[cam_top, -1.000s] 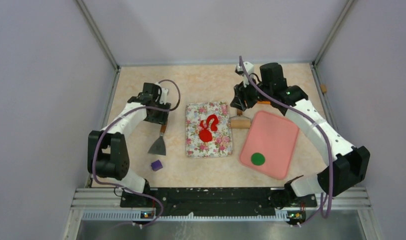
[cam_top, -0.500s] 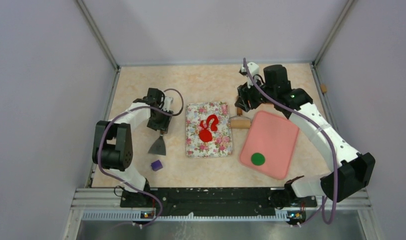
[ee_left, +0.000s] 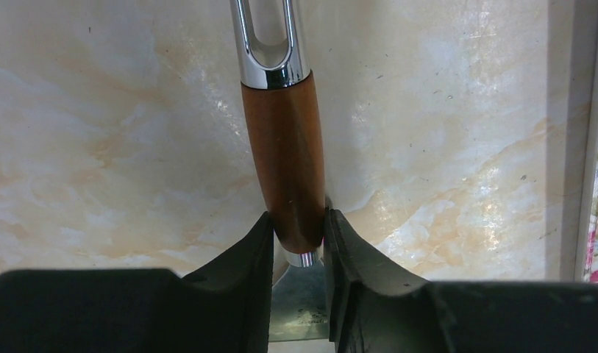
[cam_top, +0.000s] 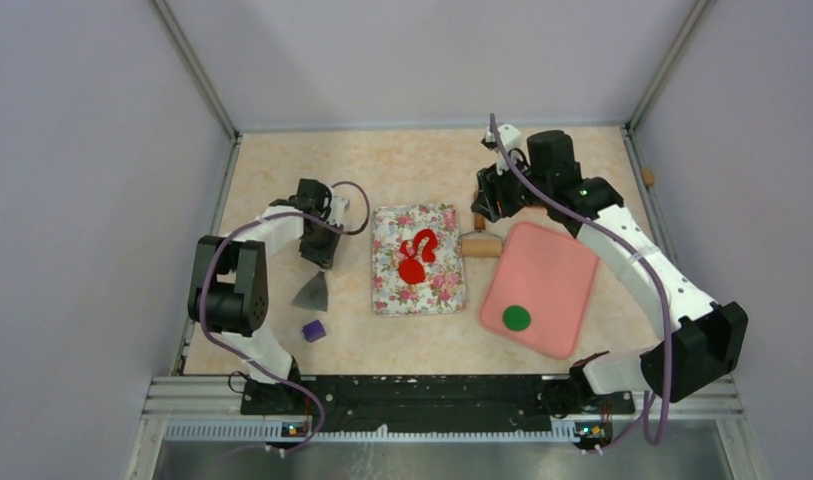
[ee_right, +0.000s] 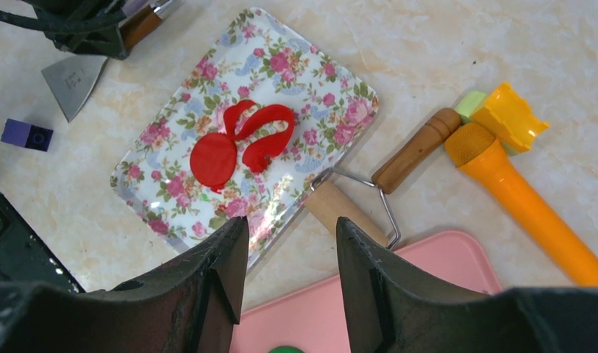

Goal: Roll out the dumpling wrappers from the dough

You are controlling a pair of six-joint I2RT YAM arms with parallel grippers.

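A bright red round dumpling wrapper lies on the floral tray, with a ragged red leftover strip behind it. Both also show in the right wrist view, the wrapper and the strip. The wooden roller lies between the tray and the pink board. My left gripper is left of the tray, shut on the brown handle of a metal scraper; its jaws press both sides. My right gripper hovers behind the roller, open and empty.
A green disc lies on the pink board. A purple block sits near the scraper blade. An orange tool and a yellow-orange cutter lie right of the roller's handle. Walls enclose the table.
My left wrist has moved nearer along the scraper's handle; the scraper has hardly shifted. My right gripper has drawn back slightly to the right, away from the tray.
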